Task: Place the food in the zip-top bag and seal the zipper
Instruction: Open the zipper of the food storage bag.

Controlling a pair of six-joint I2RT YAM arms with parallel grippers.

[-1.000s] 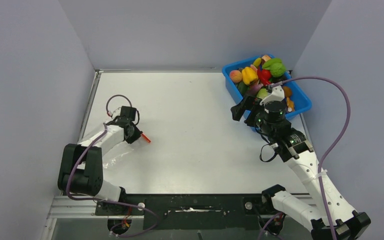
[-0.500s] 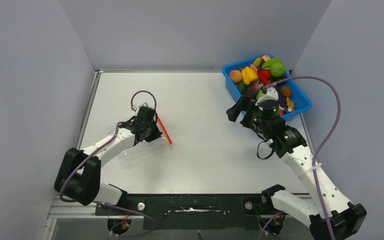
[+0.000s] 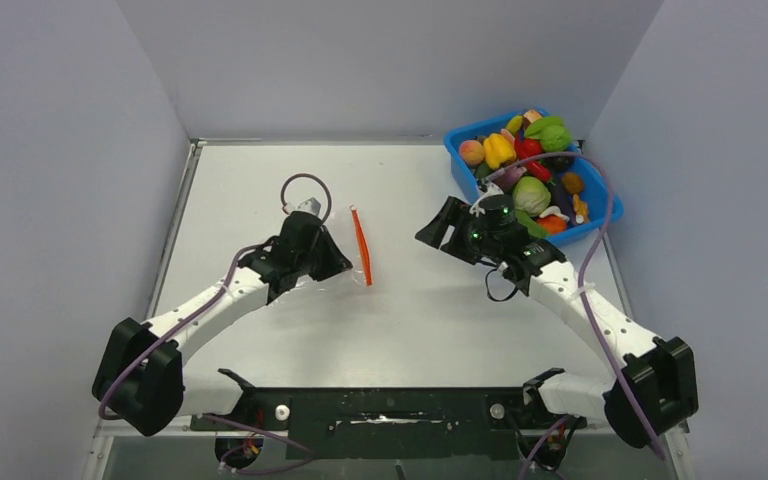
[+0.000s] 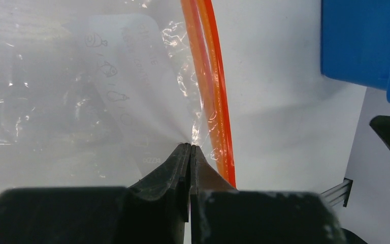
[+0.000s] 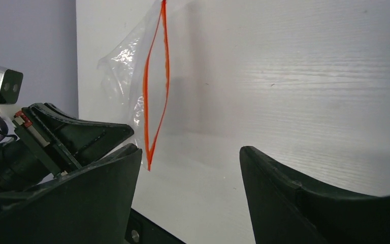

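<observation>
L gripper (image 4: 189,148): jaws together, pinching clear film of bag (image 4: 106,96) just beside orange-red zipper (image 4: 214,91). Bag held up above table (image 3: 410,320), left of centre, zipper edge toward R side, strip running near-to-far. R wrist view: zipper tracks parted in narrow loop, mouth open toward R gripper (image 5: 185,152). R gripper: fingers wide apart, holding nothing, over table btwn bag and blue tub (image 3: 460,165). Food (image 3: 532,195) piled in tub at far R corner, well apart from bag.
</observation>
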